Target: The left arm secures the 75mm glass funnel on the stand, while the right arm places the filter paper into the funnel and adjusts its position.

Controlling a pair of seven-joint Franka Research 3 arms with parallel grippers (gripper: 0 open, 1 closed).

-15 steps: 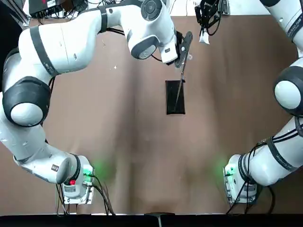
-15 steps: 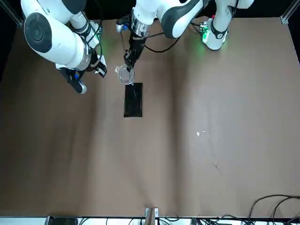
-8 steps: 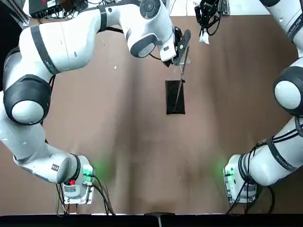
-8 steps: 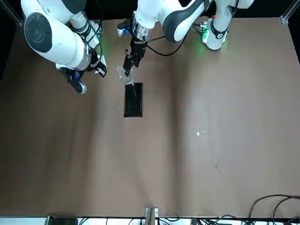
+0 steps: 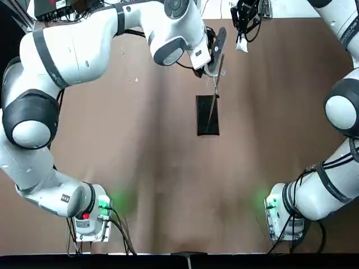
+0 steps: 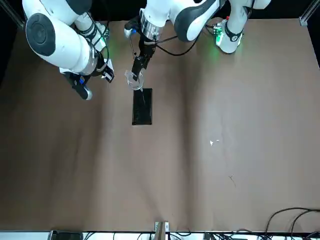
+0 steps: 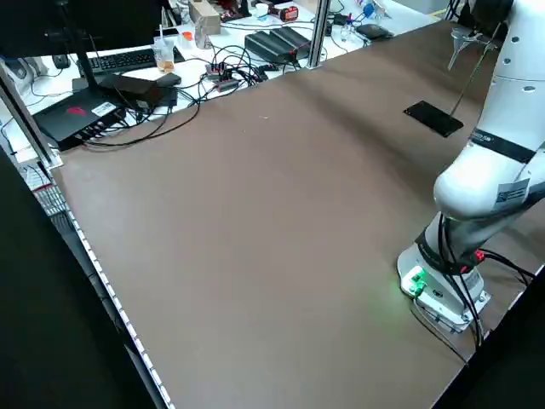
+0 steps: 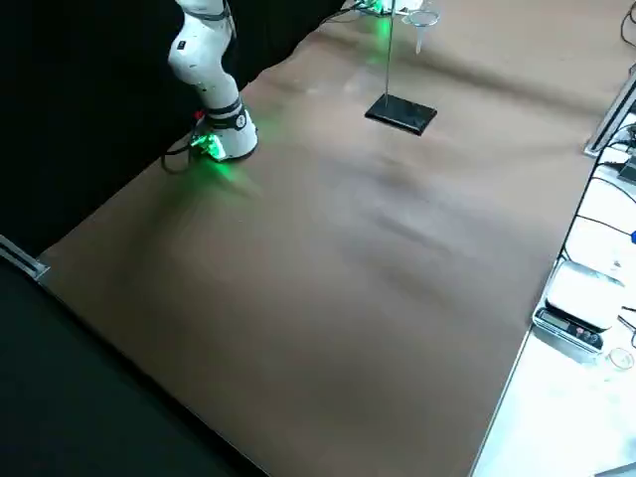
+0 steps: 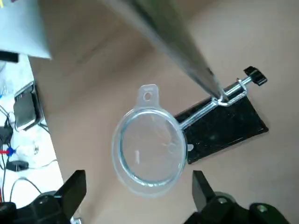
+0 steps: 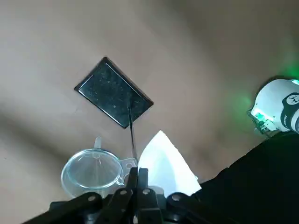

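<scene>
Clear glass funnel (image 9: 152, 144) is left on the stand (image 9: 229, 128) as the left gripper (image 9: 138, 176), jaws wide and empty above it, is shifted slightly. Filter paper (image 10: 168, 165) is pinched in the nearby right gripper's (image 10: 138, 171) closed jaws, its placement seemingly due.

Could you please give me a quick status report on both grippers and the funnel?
Left gripper open at the funnel; right gripper shut on filter paper, off to the side. Funnel in stand's ring, paper not in.

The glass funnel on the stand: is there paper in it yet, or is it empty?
Empty: the funnel shows bare clear glass.
</scene>
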